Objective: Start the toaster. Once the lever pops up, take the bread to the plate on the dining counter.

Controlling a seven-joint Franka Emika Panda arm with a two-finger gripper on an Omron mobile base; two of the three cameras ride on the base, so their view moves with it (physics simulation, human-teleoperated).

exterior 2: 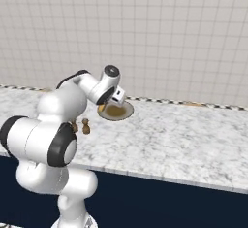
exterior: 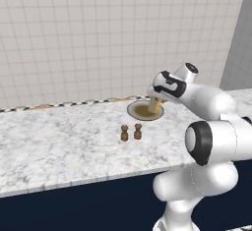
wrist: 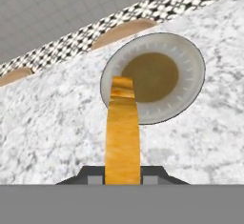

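Observation:
My gripper (wrist: 122, 176) is shut on the bread (wrist: 122, 132), a golden-brown slice seen edge-on that sticks out from between the fingers. The slice hangs just above the near-left rim of the plate (wrist: 190, 66), a round grey-beige plate with a brown centre. The plate (exterior: 142, 111) sits near the back of the dining counter (exterior: 59, 141), white-grey marble over a navy base. From the left base the bread (exterior: 155, 105) is held under my hand, over the plate's right side. The plate (exterior 2: 118, 111) also lies just below my hand in the right base view. The toaster and its lever are out of view.
Two small brown shakers (exterior: 131, 132) stand on the marble in front of the plate, to its left. A checkered strip (wrist: 71, 39) runs along the counter's back edge under the pale tiled wall (exterior: 98, 33). My own arm (exterior 2: 48, 139) blocks the left part of the right base view.

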